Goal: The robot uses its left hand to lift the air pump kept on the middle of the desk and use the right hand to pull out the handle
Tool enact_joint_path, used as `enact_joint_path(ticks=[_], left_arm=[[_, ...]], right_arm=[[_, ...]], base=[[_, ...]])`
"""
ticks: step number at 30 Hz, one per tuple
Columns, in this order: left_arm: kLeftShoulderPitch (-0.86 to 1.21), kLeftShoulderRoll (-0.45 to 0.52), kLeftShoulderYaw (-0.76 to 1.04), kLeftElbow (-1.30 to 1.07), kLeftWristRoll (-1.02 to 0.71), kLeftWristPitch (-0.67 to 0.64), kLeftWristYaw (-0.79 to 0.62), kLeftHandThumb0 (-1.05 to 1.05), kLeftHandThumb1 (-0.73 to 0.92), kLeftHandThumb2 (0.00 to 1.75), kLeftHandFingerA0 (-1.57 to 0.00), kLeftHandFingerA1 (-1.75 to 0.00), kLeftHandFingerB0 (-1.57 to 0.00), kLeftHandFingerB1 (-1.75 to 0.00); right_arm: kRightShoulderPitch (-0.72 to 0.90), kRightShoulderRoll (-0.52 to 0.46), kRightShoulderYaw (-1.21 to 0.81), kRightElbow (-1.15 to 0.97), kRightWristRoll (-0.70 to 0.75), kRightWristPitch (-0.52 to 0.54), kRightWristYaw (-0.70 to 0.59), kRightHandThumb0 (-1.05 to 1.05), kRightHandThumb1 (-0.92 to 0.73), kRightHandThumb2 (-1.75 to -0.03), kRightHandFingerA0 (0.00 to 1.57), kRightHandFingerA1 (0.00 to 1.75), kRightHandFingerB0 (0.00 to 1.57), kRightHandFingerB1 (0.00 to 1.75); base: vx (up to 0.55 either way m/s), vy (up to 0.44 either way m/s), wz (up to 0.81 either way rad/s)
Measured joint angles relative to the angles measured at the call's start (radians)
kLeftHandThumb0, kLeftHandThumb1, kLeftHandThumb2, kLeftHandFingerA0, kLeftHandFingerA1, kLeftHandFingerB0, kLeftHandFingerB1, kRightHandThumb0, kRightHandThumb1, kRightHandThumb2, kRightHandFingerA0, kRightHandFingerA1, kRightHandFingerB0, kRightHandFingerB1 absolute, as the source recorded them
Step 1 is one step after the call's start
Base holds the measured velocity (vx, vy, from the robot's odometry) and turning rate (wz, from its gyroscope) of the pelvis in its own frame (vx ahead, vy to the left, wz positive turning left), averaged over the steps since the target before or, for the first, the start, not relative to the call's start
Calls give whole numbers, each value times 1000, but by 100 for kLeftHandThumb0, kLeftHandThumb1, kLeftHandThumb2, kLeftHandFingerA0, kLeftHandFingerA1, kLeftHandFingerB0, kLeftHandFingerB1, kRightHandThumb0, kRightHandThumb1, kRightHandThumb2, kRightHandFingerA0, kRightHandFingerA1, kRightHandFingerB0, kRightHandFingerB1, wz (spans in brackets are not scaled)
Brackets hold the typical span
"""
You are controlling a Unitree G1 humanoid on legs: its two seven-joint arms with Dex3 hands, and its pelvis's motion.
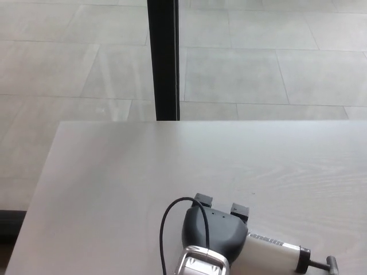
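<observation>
Glossy black left hand (213,231) open at white cylindrical air pump (269,251) above pale woodgrain desk (114,183)

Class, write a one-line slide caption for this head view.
Left robot hand covers the white air pump on the pale desk; its handle points right.

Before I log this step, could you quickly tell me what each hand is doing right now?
Left hand: open at the air pump.
Right hand: not in view.
</observation>
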Motion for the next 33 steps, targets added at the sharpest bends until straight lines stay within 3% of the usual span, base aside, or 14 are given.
enact_joint_path(ticks=[1, 6, 8, 15, 16, 17, 18, 20, 21, 22, 26, 27, 29, 33], left_arm=[[3, -11, 0, 10, 9, 1, -2, -80, 64, 101, -4, -52, -8, -46], [35, -86, 34, 30, 23, -2, -6, -79, 63, 104, -2, -51, -3, -36], [40, -111, 48, 35, 28, -7, -6, -86, 66, 106, 0, -47, -5, -21], [58, -168, 64, 55, 43, -32, 0, -91, 67, 105, -3, -48, -6, -18], [66, -175, 71, 57, 47, -38, 3, -88, 65, 106, -3, -50, -3, -20], [70, -180, 76, 59, 50, -44, 6, -84, 65, 107, 0, -51, 0, -22], [73, -184, 80, 61, 52, -48, 10, -76, 61, 106, -1, -54, -1, -28], [77, -187, 82, 65, 58, -58, 13, -90, 67, 107, -5, -56, -6, -18], [77, -187, 81, 67, 62, -59, 13, -89, 68, 106, -16, -61, 0, -18], [77, -186, 79, 69, 69, -60, 13, -89, 68, 106, -16, -61, 0, -18], [67, -165, 53, 72, 98, -59, -16, -86, 65, 103, -16, -60, 0, -18], [66, -151, 45, 73, 109, -59, -31, -88, 65, 102, -15, -60, -3, -16], [66, -137, 39, 73, 122, -58, -45, -73, 57, 100, -11, -56, -1, -26], [70, -110, 43, 81, 153, -54, -74, -72, 53, 96, -12, -58, -4, -29]], right_arm=[[-2, -2, 0, 1, 0, 2, -1, -59, -86, -65, 66, 73, 43, 41], [-5, -11, 9, 14, -17, 3, -1, -58, -86, -65, 69, 68, 40, 39], [-6, -16, 17, 15, -25, 3, -1, -60, -85, -65, 68, 72, 37, 37], [-7, -30, 31, 15, -46, 3, 3, -55, -86, -65, 62, 73, 35, 36], [-10, -31, 31, 16, -48, 3, 3, -59, -69, -98, 62, 77, 29, 50], [-13, -31, 33, 17, -51, 3, 3, -60, -69, -98, 62, 77, 28, 49], [-16, -31, 35, 19, -54, 3, 3, -58, -85, -65, 66, 76, 34, 36], [-20, -31, 37, 19, -58, 3, 2, -58, -84, -65, 65, 76, 35, 36], [-21, -31, 38, 19, -59, 3, 3, -60, -68, -99, 62, 78, 29, 50], [-22, -31, 38, 19, -61, 3, 2, -60, -68, -99, 62, 78, 29, 50], [-22, -31, 39, 19, -68, 3, 1, -57, -70, -99, 58, 77, 28, 50], [-22, -32, 38, 19, -72, 3, 1, -56, -85, -65, 62, 78, 37, 36], [-22, -32, 38, 19, -76, 3, 1, -54, -84, -65, 65, 78, 37, 37], [-25, -36, 36, 40, -81, 3, -1, -57, -82, -64, 71, 85, 40, 38]], base=[[0, 0, 0], [0, 0, 0], [0, 0, 0], [0, 0, 0], [0, 0, 0], [0, 0, 0], [0, 0, 0], [0, 0, 0], [0, 0, 0], [0, 0, 0], [0, 0, 0], [0, 0, 0], [0, 0, 0], [0, 0, 0]])
